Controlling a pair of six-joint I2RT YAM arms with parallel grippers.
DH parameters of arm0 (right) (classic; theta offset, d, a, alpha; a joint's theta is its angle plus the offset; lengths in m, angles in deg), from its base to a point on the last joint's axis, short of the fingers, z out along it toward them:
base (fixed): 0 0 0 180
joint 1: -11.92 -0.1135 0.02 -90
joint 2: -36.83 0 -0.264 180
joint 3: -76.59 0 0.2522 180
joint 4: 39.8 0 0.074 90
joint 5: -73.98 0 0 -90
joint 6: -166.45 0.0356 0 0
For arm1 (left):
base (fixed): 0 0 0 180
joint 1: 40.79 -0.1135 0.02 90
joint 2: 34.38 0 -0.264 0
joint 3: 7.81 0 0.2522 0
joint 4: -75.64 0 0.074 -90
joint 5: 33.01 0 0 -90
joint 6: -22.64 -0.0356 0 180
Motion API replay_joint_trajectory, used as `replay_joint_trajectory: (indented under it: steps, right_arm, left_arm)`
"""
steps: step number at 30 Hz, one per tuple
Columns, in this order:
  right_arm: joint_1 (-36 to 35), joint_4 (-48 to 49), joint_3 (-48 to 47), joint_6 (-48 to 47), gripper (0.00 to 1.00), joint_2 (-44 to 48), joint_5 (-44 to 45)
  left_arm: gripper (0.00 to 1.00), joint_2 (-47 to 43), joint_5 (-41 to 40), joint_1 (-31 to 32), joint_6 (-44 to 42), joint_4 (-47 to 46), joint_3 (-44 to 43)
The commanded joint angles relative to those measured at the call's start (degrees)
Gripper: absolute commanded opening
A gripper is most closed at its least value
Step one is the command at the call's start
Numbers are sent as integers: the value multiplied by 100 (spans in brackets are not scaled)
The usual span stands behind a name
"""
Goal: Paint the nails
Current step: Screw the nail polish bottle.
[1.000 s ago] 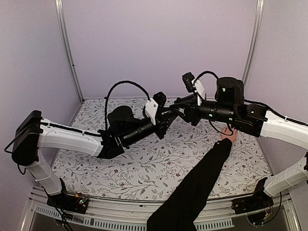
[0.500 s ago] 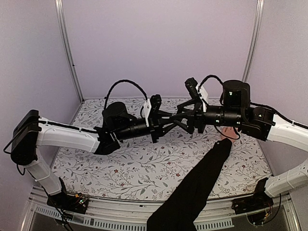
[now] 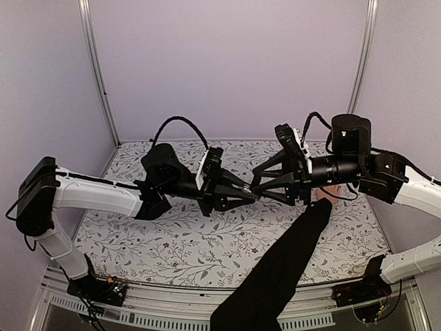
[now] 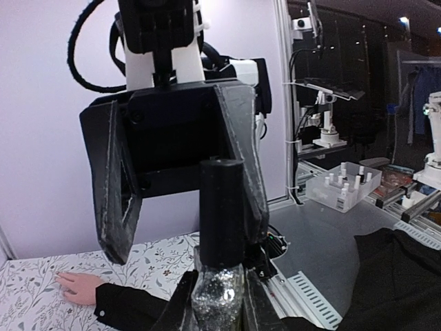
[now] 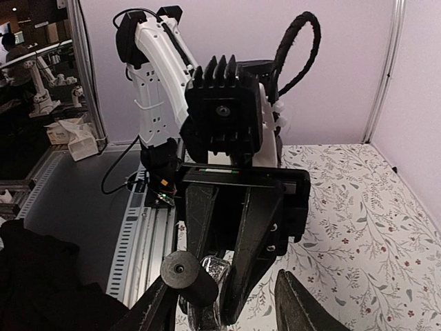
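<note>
Glitter bottle (image 4: pixel 218 295) clenched in left claw (image 3: pixel 247 196), right claw (image 4: pixel 182 234) spread open around its black cap (image 4: pixel 220 207), hand (image 4: pixel 74 286) on bench (image 4: pixel 27 296).

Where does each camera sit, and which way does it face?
Top external: above and behind the bases, looking down at the floral-patterned table; both arms, left gripper and right gripper tip to tip, plus a bare hand in a black sleeve.
Left wrist: on the left arm, looking past the small glittery bottle with a black cap that it holds, at the right gripper's open fingers.
Right wrist: on the right arm, looking back at the left gripper; own fingers at bottom.
Shared: both wrist views show the bottle's cap.
</note>
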Motion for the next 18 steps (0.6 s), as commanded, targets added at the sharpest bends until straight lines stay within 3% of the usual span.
replay_joint_trajectory:
  steps: [1, 9, 18]
  right_arm:
    - [6, -274, -256, -385, 47, -25, -800]
    - [6, -247, -338, -528, 37, -65, -1221]
    - [-3, -352, -451, -589, 14, -301, -1378]
  left_arm:
    - [0, 191, 773, -43, 356, -438, -129]
    - [0, 353, 960, -37, 562, -588, -227]
    - [0, 532, 1057, -50, 888, -969, -269]
